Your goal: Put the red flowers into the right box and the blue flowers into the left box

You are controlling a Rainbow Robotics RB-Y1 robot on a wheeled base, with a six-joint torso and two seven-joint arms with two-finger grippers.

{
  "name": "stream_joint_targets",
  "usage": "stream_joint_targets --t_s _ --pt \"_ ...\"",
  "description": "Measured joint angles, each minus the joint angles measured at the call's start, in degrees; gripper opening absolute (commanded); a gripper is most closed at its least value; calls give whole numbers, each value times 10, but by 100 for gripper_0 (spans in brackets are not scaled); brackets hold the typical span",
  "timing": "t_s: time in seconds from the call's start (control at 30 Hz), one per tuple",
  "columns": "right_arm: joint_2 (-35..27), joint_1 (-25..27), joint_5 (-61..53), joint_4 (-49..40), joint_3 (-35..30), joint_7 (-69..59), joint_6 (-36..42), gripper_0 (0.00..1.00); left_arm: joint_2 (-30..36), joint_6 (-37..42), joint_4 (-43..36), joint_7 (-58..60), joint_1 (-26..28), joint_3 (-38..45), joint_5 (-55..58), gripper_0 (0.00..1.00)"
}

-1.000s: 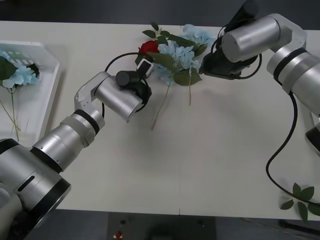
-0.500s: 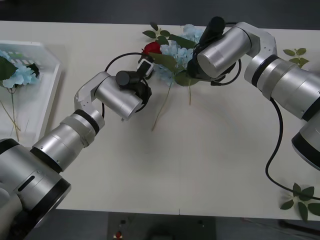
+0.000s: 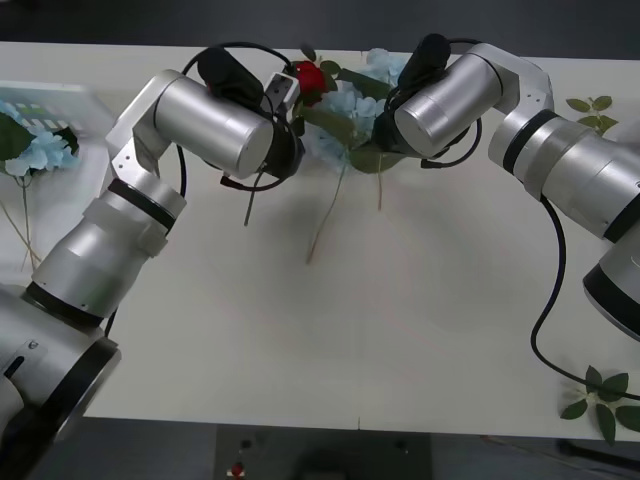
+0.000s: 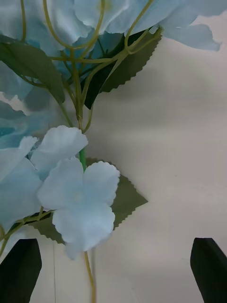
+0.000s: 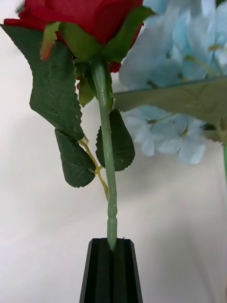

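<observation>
White worktop [image 3: 400, 330] underneath, the left pincer [image 5: 112, 270] clamps a red rose [image 3: 308, 75] by its stem, lifted for the right box. Beside it, the right pincer [image 4: 113, 270] hovers spread over blue flowers [image 4: 71, 199], ready to pinch.

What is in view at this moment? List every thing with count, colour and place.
red flower: one, red head on a green stem, far middle of the table, stem clamped in the left tool
blue flowers: a pale blue cluster with green leaves, far middle, under the right tool
blue flower: one, pale blue, inside the left box
left box: one, translucent white, table's left edge
leaf sprigs: green, near right edge; another far right
table: one, white
left tool: black fingers shut on the rose stem
right tool: black fingers open, beside the blue cluster
</observation>
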Motion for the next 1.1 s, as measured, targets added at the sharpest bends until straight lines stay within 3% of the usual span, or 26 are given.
stream_joint_targets --t_s 0.27,0.47,0.6,0.8,1.1 --pt "0 0 0 0 0 0 1 92 38 115 -180 -100 58 107 103 0" --pt "0 0 0 0 0 0 -2 93 49 192 -267 -114 91 202 175 0" --pt "-1 0 6 0 -1 0 -8 93 49 226 -306 -188 103 266 252 0" --pt "-3 0 4 0 -28 0 5 92 49 186 -311 -224 113 342 435 0" --pt "-27 0 18 0 -31 0 42 93 49 67 -311 -314 153 349 611 0"
